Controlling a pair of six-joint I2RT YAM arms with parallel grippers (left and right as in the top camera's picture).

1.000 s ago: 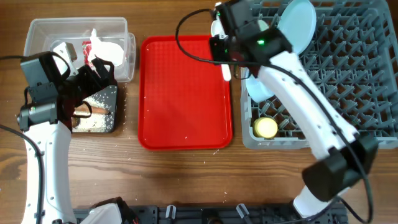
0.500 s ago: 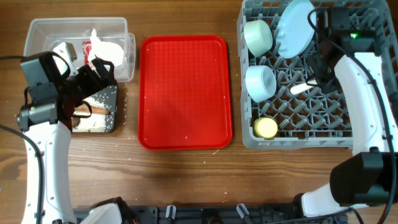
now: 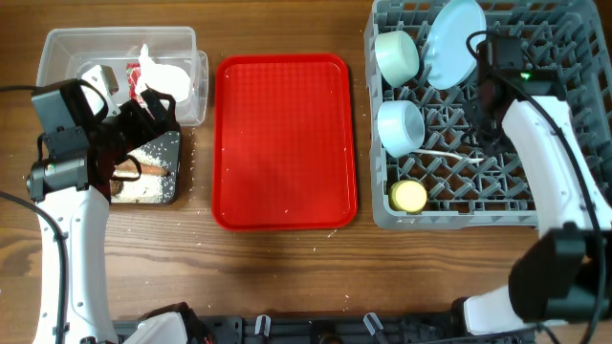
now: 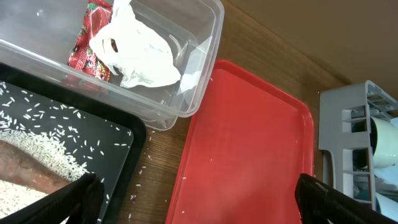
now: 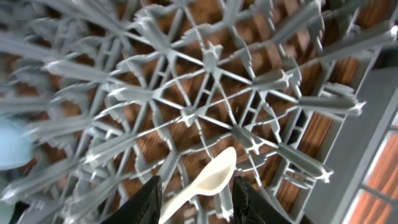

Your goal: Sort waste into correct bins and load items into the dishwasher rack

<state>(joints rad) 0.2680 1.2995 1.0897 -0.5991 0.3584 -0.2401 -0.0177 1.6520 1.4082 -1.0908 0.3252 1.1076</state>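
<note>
The white spoon [image 3: 446,153] lies across the pegs of the grey dishwasher rack [image 3: 564,143]. In the right wrist view the spoon [image 5: 208,180] sits between my open right gripper's [image 5: 196,193] fingers, which do not touch it. The rack also holds the plate [image 3: 454,38], two bowls [image 3: 397,55] [image 3: 400,126] and the yellow cup [image 3: 409,196]. My left gripper [image 4: 199,205] is wide open and empty over the black tray's [image 4: 118,149] right edge. The tray holds rice [image 4: 43,152] and the brown stick [image 4: 25,171]. The clear tub [image 4: 205,37] holds the wrapper [image 4: 87,43] and paper [image 4: 140,53].
The flat red tray [image 3: 285,143] lies between the bins and the rack, with a few rice grains on it. Loose grains lie on the wood by the black tray. Rack pegs [image 5: 205,81] stand close under my right gripper.
My right arm swung from the red tray's right edge over the rack with the spoon. The spoon has left the fingers and lies further left on the pegs. The left arm has not moved.
</note>
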